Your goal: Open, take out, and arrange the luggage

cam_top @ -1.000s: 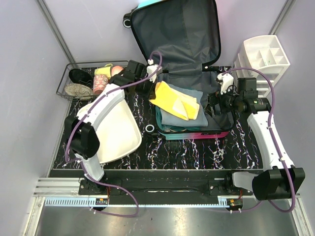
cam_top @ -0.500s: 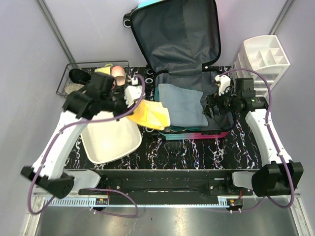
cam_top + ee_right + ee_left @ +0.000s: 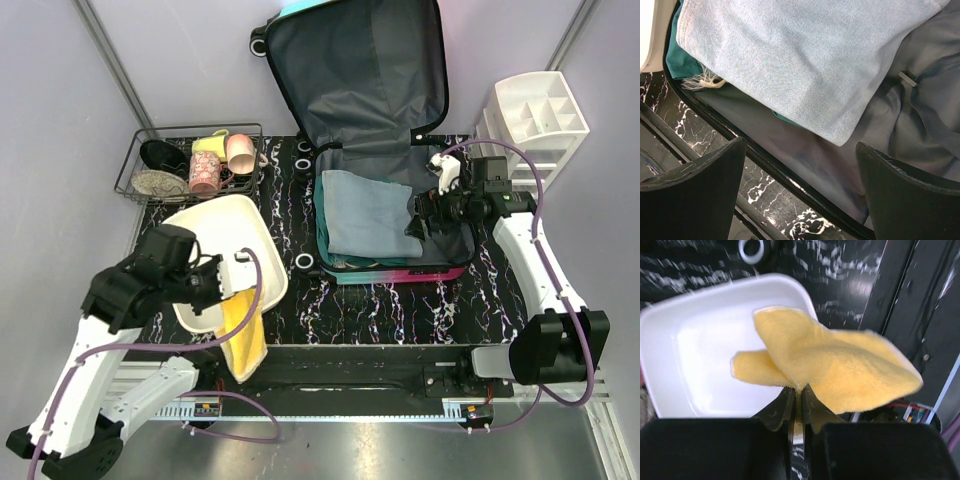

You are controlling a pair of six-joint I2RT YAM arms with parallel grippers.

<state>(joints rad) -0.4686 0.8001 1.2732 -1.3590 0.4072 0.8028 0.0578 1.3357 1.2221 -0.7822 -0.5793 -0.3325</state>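
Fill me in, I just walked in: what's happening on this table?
The left gripper is shut on a soft yellow cloth, holding it up by the near edge of the white rectangular plastic tub. The teal-and-pink hard-shell suitcase lies open with folded light-blue denim inside. The right gripper hangs open over its right side.

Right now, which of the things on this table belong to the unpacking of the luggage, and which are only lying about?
Job: open luggage; folded blue cloth inside it; yellow cloth pinched in the left claw; open right claw over the luggage.
Lying about: wire basket with cups; white drawer organizer; white tub, perhaps the cloth's destination.
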